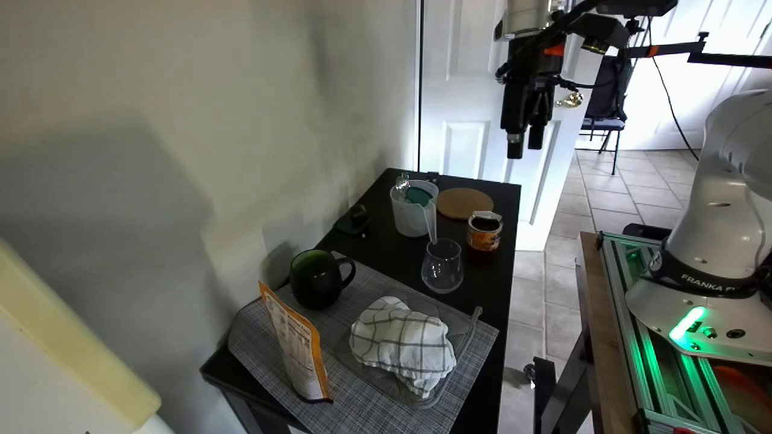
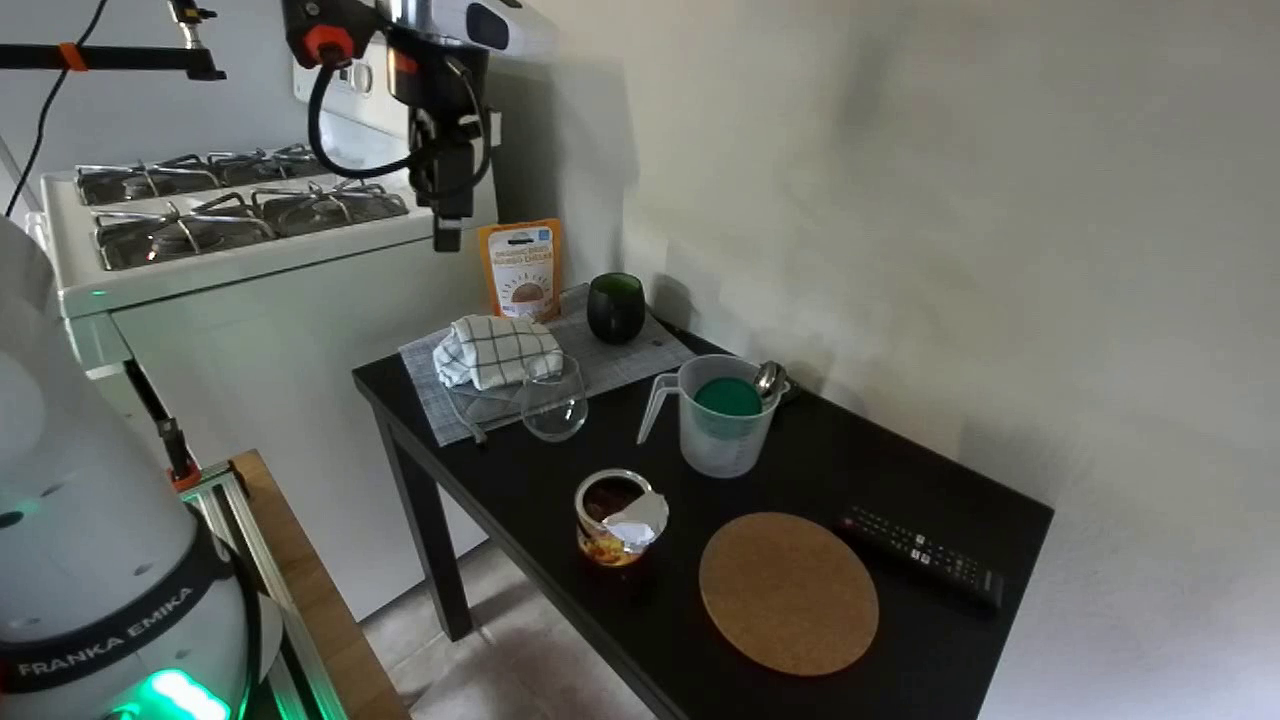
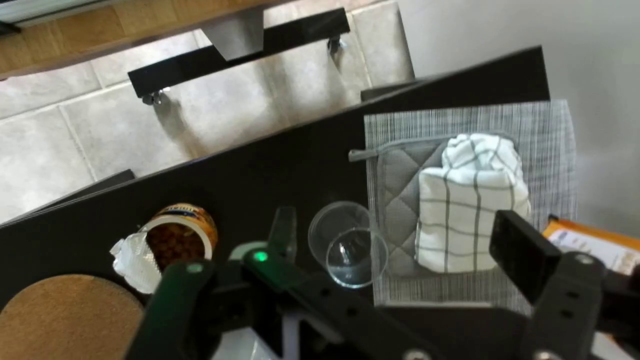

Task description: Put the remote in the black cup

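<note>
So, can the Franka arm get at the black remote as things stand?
Probably yes: the gripper hangs open and empty, nothing covers the black remote, and the flat cork mat beside it shouldn't block a descent.

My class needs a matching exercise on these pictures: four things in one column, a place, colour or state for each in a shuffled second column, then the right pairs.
Things:
1. remote
2. mug
3. can
4. towel

Descriptions:
A. its foil lid peeled back
B. white with dark checks
C. lying beside the round mat
D. black outside, green inside

Pairs: 1-C, 2-D, 3-A, 4-B
</note>
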Controlling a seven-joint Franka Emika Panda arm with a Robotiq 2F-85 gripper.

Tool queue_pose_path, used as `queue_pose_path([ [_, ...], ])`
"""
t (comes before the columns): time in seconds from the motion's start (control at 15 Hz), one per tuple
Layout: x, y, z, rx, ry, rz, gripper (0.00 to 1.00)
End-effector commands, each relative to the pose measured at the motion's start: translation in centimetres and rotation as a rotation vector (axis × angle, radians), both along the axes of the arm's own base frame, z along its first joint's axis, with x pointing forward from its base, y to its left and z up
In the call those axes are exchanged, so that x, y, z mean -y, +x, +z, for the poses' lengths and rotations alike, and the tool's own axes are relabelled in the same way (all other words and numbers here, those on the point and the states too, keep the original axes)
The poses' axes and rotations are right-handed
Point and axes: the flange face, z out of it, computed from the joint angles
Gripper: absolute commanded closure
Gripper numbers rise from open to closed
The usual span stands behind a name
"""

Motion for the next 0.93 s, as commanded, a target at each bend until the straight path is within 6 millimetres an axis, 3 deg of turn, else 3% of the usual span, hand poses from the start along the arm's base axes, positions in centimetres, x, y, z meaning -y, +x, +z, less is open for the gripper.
queue_pose_path([
  [0.0, 4.5, 4.4, -0.4, 0.04, 0.029, -0.199, 0.0],
  [0.2, 9.6, 8.1, -1.9, 0.087, 0.01, -0.367, 0.0],
  [0.4, 16.1, 11.5, -3.8, 0.1, -0.027, -0.538, 0.0],
  [0.6, 22.1, 13.8, -5.8, 0.067, -0.027, -0.703, 0.0],
  [0.73, 24.9, 14.9, -6.8, 0.02, 0.002, -0.798, 0.0],
  [0.87, 26.0, 15.8, -7.2, -0.035, 0.052, -0.866, 0.0],
])
